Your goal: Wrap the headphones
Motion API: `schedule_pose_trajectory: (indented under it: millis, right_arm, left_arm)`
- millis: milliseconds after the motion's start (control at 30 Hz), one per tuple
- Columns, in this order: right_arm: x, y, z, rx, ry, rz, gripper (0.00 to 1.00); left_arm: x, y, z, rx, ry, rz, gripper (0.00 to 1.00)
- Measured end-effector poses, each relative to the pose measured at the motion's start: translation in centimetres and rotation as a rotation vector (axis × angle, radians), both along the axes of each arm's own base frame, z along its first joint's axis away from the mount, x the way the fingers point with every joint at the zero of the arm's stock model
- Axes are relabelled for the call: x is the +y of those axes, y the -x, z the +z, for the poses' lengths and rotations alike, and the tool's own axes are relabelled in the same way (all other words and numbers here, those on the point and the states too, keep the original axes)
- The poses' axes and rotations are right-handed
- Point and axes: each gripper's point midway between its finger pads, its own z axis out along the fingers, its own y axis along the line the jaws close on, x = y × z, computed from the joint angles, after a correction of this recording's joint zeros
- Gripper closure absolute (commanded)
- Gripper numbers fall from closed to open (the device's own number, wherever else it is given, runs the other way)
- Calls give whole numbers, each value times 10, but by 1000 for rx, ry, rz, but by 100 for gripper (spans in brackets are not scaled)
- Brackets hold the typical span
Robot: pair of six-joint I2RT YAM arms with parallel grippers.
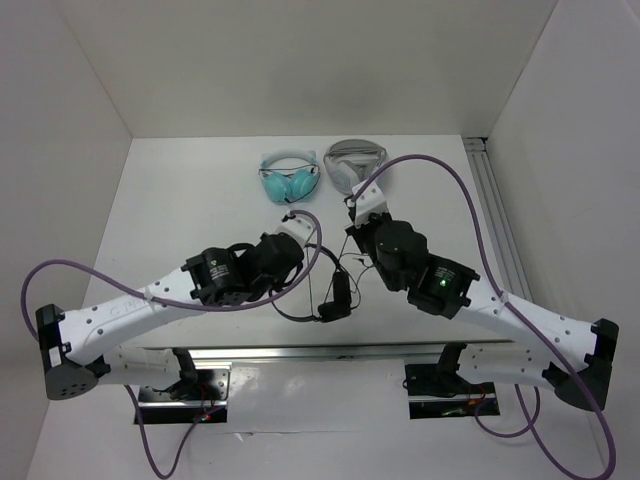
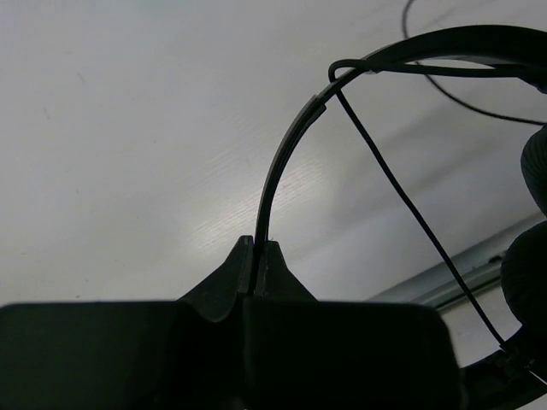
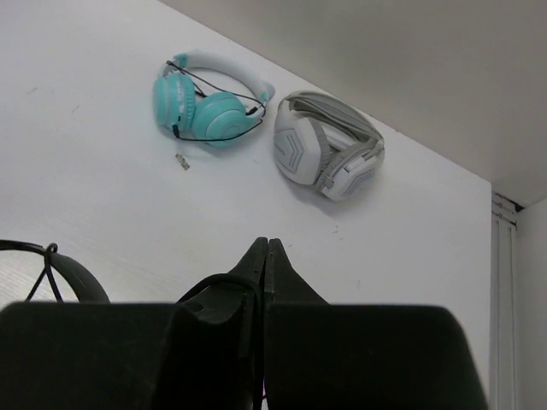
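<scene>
The small black headphones (image 1: 338, 293) hang low between the two arms, near the table's front edge. Their thin headband (image 2: 278, 166) rises out of my left gripper (image 2: 256, 243), which is shut on it. Two round earcups show at the right edge of the left wrist view. The thin black cable (image 2: 402, 201) runs slantwise from the headband down towards the earcups. My right gripper (image 3: 267, 244) is shut, and a loop of the cable (image 3: 215, 278) bends into its jaws. Part of the headband (image 3: 81, 282) shows at its left.
Teal headphones (image 1: 288, 180) and white-grey headphones (image 1: 352, 165) lie side by side at the back of the table. An aluminium rail (image 1: 495, 215) runs along the right side. Another rail (image 1: 330, 352) crosses the front by the arm bases. White walls enclose the table.
</scene>
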Motion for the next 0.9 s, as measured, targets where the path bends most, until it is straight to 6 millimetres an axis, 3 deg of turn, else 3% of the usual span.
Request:
schedule_pose_trajectory:
  millis: [167,367,567,800,900]
  right_arm:
    - [14,-2,3,-8,13,113,100]
    - [25,-15,-1,6,-9,221,100]
    - [33,-25,-18,70,-55,303,100]
    - [54,-19,-13,81,-128,430,100]
    - [60,-22,-25,112,-137,465,100]
  left_arm:
    - [-18,18,6,32,69,-118,100]
    - [-37,55,33,53,216,-338,100]
    - [-42,63,46,56,244,-407,100]
    - [-41,69,36,101,201,-438,100]
    - [-39,68,36,102,190,-428,100]
